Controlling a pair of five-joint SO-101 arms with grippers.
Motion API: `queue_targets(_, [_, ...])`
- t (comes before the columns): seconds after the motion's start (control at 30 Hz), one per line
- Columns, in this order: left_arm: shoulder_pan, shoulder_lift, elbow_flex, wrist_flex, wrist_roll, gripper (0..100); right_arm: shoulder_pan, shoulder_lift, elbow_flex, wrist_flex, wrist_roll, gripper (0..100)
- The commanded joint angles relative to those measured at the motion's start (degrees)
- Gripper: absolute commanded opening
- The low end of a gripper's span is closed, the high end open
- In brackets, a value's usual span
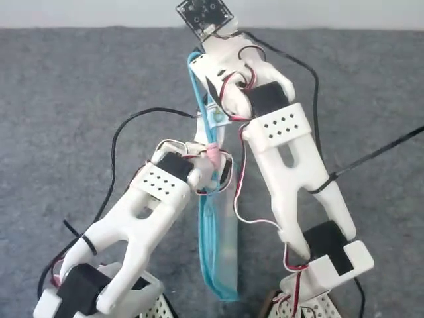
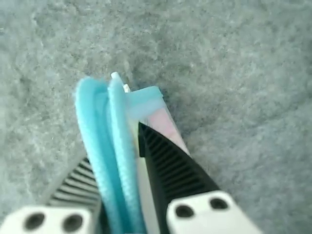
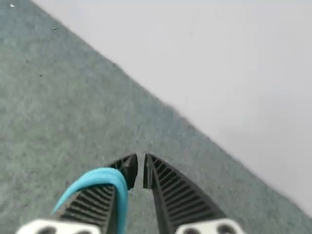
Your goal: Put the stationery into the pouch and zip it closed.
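Note:
The pouch [image 1: 222, 245] is clear with teal edging and stands on its long edge between the two arms. My left gripper [image 1: 215, 171] is shut on its upper edge near the middle. In the left wrist view the teal zipper edge [image 2: 97, 126] runs between the fingers [image 2: 165, 161] of my left gripper [image 2: 114, 146], with something pink [image 2: 163, 124] and white tips [image 2: 117, 78] showing inside. My right gripper [image 1: 199, 63] is at the pouch's far end. In its own view my right gripper [image 3: 141, 165] is almost shut, with a teal strap [image 3: 105, 178] looped over one finger and running down between them.
Grey felt-like matting [image 1: 66, 99] covers the table. It ends at a pale strip [image 1: 331, 13] along the far side, just beyond the right gripper. Black cables [image 1: 119, 146] trail beside both arms. The arm bases [image 1: 99, 298] stand at the near edge.

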State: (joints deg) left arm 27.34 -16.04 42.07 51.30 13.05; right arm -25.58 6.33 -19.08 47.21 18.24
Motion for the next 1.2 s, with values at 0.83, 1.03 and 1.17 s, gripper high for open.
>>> queue_targets(0.83, [-18.9, 0.26, -4.26, 0.7, 10.29, 1, -27.91, -29.49, -8.18, 33.27, 9.23, 22.3])
queue_targets(1.03, [-20.57, 0.26, -4.35, 0.79, 13.54, 1, -32.13, -33.98, -8.18, 37.67, 8.97, 22.3])
queue_targets(1.17, [-23.3, 0.35, -5.05, 0.79, 13.8, 1, -31.08, -31.25, -8.0, 47.25, 6.51, 22.4])
